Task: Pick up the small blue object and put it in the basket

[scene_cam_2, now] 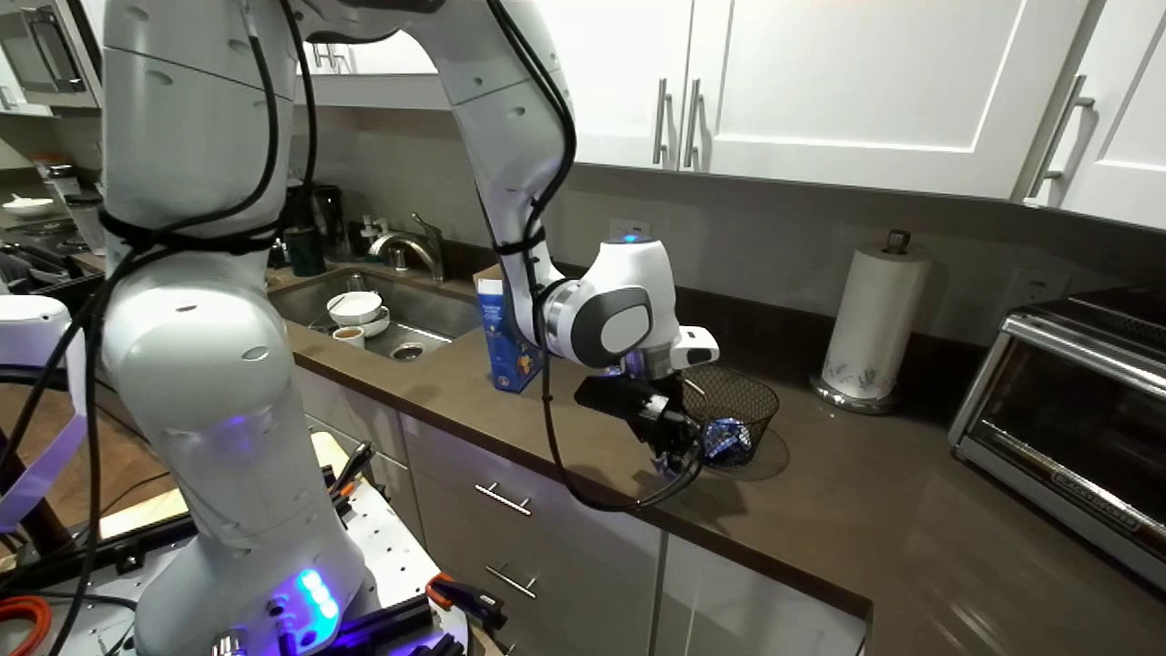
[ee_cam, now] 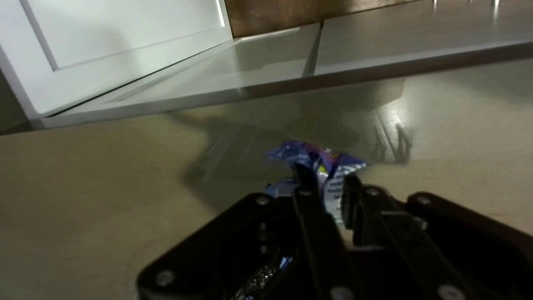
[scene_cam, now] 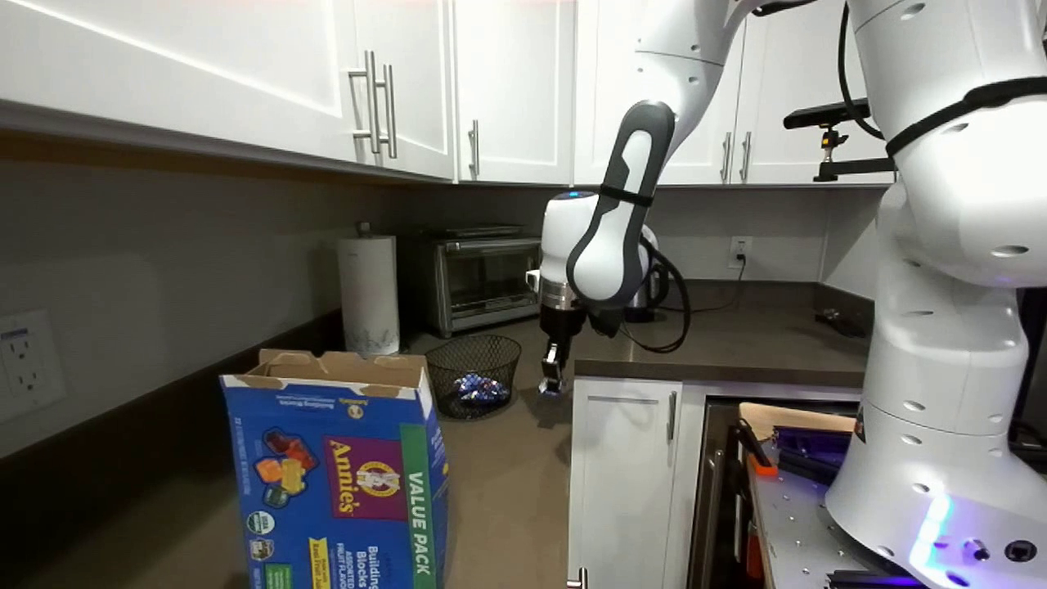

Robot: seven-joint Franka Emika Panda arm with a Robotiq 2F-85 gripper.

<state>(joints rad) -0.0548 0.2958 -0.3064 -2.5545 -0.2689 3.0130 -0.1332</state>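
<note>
Wrist view: one gripper (ee_cam: 328,183) pinches one small blue packet (ee_cam: 322,162)

Both exterior views show one long brown counter (scene_cam: 507,491). One big white robot arm (scene_cam: 949,343) leans over it. One sink (scene_cam_2: 437,317) is set into the counter in an exterior view, and one toaster oven (scene_cam: 491,282) stands on it. Next comes one big blue snack box (scene_cam: 327,458) with its top open. One white paper towel roll (scene_cam: 370,294) stands up straight near the oven. One black wire basket (scene_cam: 442,376) sits on the counter. Two white bowls (scene_cam_2: 353,307) are in the sink, with one cup (scene_cam_2: 349,335) close by. The gripper has two fingers (ee_cam: 310,216), and they squeeze the packet from both sides. Shiny blue wrappers (scene_cam: 481,388) lie in the basket, too bunched up to count. The one packet is held up above the counter, outside the basket but near it.
</note>
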